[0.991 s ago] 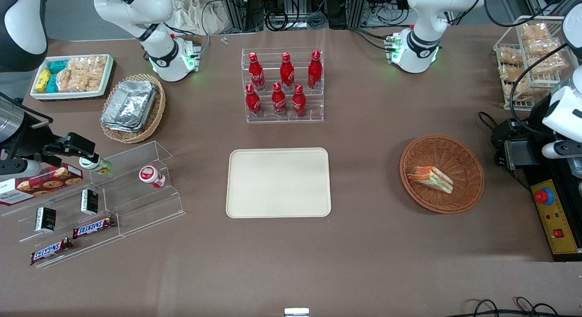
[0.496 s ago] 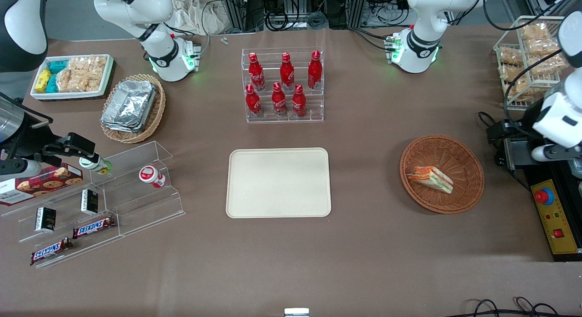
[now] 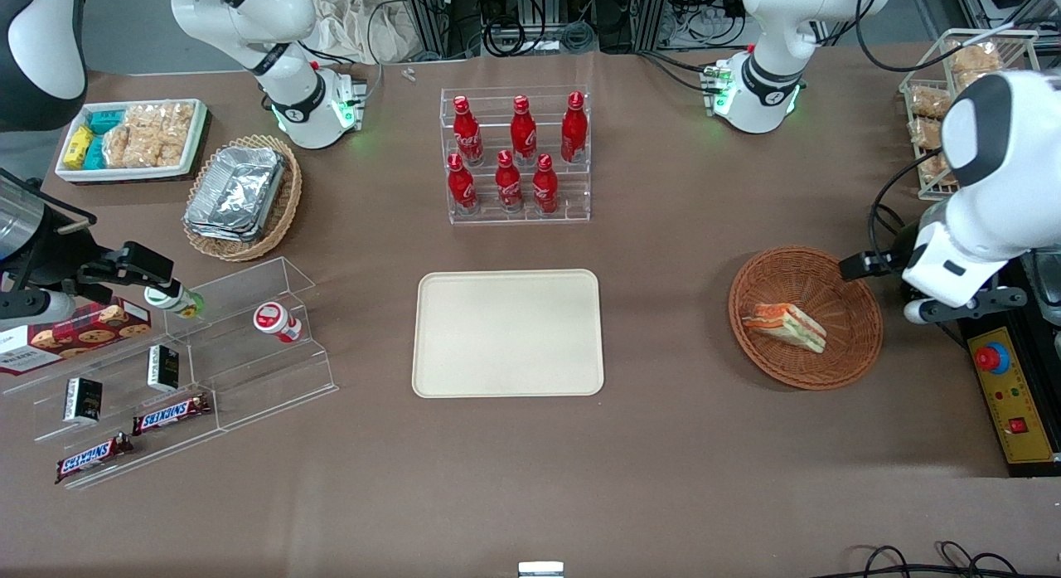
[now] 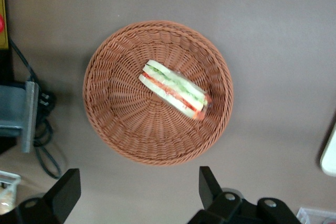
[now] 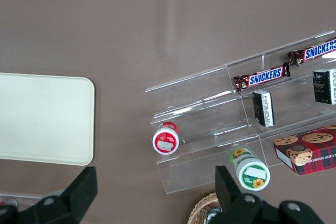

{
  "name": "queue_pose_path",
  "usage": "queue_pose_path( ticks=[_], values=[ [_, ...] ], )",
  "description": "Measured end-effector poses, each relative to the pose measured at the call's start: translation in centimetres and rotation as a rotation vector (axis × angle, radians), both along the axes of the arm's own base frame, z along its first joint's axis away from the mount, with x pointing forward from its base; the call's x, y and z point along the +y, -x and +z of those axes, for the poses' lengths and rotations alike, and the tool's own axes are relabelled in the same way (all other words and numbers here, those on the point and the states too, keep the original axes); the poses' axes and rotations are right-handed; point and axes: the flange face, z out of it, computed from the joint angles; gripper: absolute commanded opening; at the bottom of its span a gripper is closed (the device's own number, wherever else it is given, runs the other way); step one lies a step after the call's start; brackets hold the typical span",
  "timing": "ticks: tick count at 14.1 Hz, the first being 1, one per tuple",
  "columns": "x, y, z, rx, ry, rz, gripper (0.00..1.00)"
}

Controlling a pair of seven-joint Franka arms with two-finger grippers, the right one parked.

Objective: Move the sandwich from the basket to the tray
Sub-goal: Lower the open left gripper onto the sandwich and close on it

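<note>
Only claw [image 4: 136,195] fingertips visible, spread.

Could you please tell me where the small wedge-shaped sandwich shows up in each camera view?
Front view: sandwich lies in the round reddish-brown wicker basket, toward the working arm's end.
Left wrist view: sandwich in the same basket, open tool above.
Right wrist view: not in it.
Shared landmark: the basket.

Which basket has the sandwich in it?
The reddish-brown basket beside the robot's hand, open above it, holds the sandwich. The tan basket, toward the parked arm's end, holds foil trays.
</note>
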Motion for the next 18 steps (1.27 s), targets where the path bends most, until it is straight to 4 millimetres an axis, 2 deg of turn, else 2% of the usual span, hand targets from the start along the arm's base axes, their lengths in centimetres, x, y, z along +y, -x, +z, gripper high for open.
queue_pose_path(
  ticks=[5, 9, 11, 13, 18],
  values=[
    [-2.9, -0.5, -4.6, -0.055, -0.034, 0.429, 0.99],
    [-4.2, -1.4, -10.1, -0.077, -0.046, 0.683, 1.0],
    [-4.1, -0.9, -13.6, -0.085, -0.047, 0.752, 0.99],
    [-3.9, -0.1, -16.2, -0.088, -0.047, 0.773, 0.99],
    [-3.4, 0.1, -19.1, -0.088, -0.049, 0.785, 0.99]
  ],
)
